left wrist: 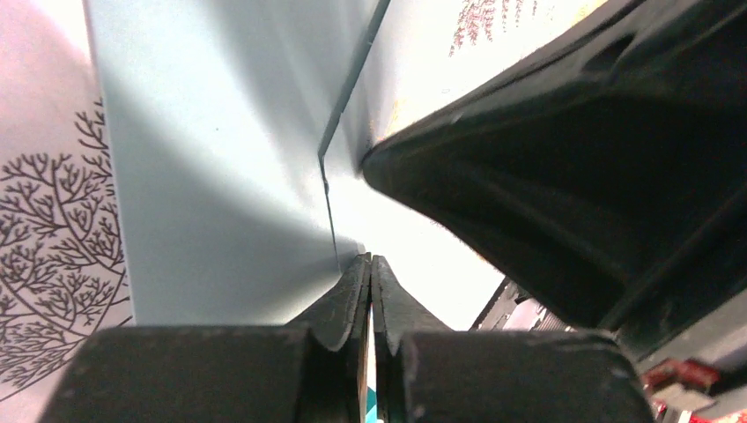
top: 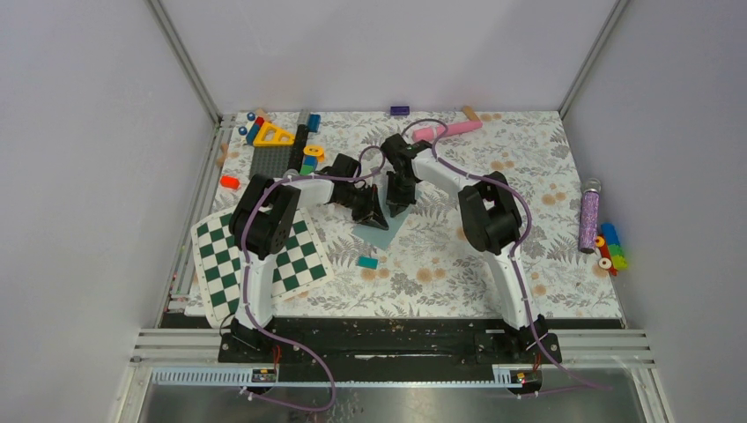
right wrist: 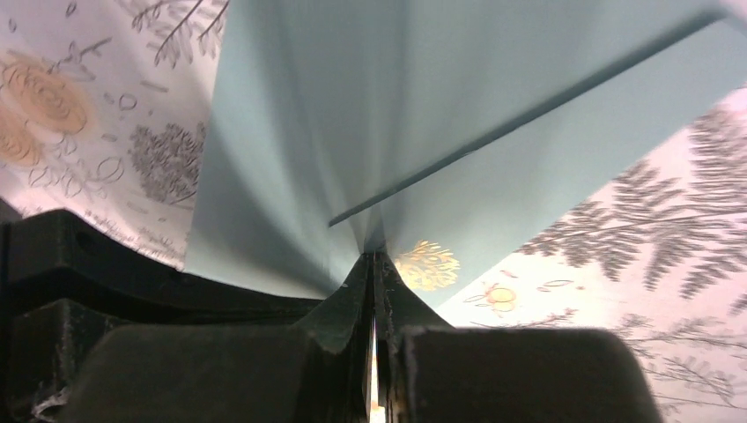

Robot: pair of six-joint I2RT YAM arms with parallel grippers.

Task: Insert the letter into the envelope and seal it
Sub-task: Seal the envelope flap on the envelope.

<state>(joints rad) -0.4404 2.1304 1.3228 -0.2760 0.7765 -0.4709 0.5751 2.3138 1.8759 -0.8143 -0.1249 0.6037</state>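
A: Where is the envelope (top: pixel 386 233) lying?

B: It is sitting at the middle of the flowered surface (top: pixel 528 264), just above a small teal block (top: pixel 368 262) in the frame. Both arms are reaching in over its upper end.

A: What is the right gripper (top: pixel 396 207) doing?

B: Its jaws are pressing together on the envelope, and the paper is bunching into the tips.

A: And the left gripper (top: pixel 371 210)?

B: It is squeezing shut too, tips touching a flap edge, just beside the right one. Whether paper is caught there, I cannot tell.
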